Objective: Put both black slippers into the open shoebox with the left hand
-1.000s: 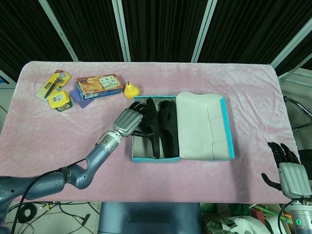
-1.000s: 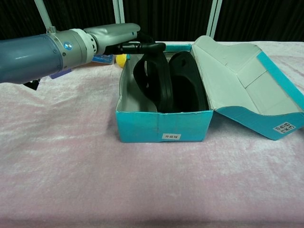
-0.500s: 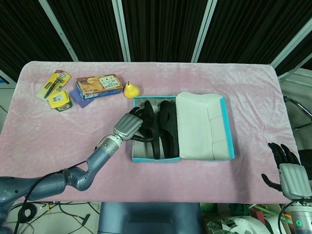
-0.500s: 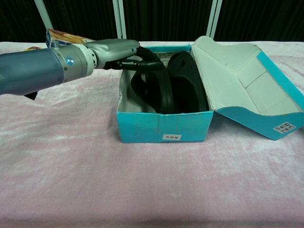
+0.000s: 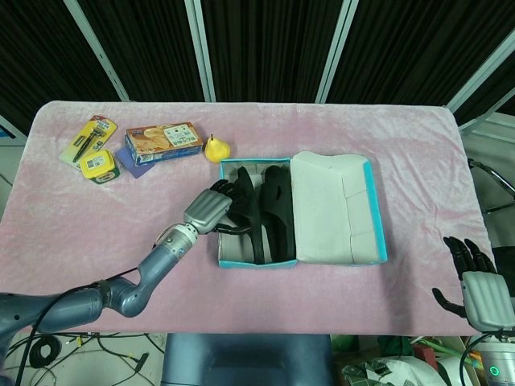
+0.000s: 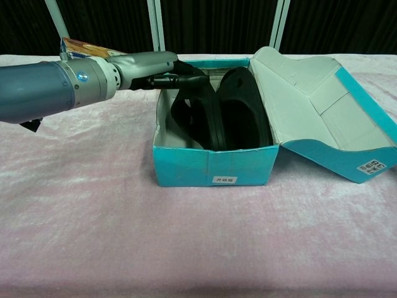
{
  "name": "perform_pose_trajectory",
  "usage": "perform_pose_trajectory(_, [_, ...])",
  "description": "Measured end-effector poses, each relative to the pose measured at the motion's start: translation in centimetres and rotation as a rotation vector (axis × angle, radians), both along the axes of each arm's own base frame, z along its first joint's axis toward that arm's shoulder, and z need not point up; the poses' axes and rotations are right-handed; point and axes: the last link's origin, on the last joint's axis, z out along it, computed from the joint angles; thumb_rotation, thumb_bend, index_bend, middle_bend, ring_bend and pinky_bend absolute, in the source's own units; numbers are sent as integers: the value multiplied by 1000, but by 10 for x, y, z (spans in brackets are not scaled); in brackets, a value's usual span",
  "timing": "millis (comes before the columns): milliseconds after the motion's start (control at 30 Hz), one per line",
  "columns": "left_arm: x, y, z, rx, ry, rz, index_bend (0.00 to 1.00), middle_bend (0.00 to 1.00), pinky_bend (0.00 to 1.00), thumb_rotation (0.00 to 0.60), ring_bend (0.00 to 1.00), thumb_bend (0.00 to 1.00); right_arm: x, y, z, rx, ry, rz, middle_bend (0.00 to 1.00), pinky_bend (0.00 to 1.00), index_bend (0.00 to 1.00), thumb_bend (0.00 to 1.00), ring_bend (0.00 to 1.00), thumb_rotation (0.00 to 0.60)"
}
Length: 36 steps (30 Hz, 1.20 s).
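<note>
Seating step: my left hand fingers grip slipper 2 on edge inside shoebox beside slipper 1; next, I release.

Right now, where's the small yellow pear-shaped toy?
Head view: the small yellow pear-shaped toy sits just behind the teal shoebox's far-left corner, right of the orange snack box.

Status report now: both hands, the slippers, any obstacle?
Left hand holds left slipper inside shoebox. Right hand open, off table. Right slipper in box. Nothing blocking.
</note>
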Motion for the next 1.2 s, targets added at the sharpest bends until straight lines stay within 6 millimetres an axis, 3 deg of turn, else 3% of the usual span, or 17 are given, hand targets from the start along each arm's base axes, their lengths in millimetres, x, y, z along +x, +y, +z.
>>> perform_pose_trajectory(200, [2,-2,24,80,-177,-25,254,225,93,0,102,0,1,0,0,-2,-1,5,76,157,82,158,49,600])
perform_pose_trajectory(433, [-16,-4,57,205,-222,-5,260,220,94,3,102,0,-2,0,5,-19,4,6,76,157,82,157,49,600])
perform_pose_trajectory(533, [-27,-8,70,273,-178,5,258,215,93,94,102,0,-2,-1,8,-30,9,8,73,155,75,159,48,600])
perform_pose_trajectory(600, [-36,-13,80,321,-143,18,249,211,93,186,102,0,-2,-2,10,-38,15,12,64,153,65,163,43,600])
perform_pose_trajectory(667, [-46,-21,94,377,-101,45,243,208,91,222,102,0,-2,-4,11,-40,20,16,54,145,53,168,31,600])
perform_pose_trajectory(900, [-96,-62,141,536,-17,208,231,197,65,227,102,0,4,-11,12,-38,42,35,43,125,20,174,11,600])
perform_pose_trajectory(1133, [-164,-136,168,593,62,430,221,191,44,226,101,0,9,-14,10,-42,47,44,43,123,2,174,11,600])
perform_pose_trajectory(1200, [-175,-154,172,594,70,466,216,189,40,225,101,0,10,-14,9,-43,48,46,43,123,1,174,11,600])
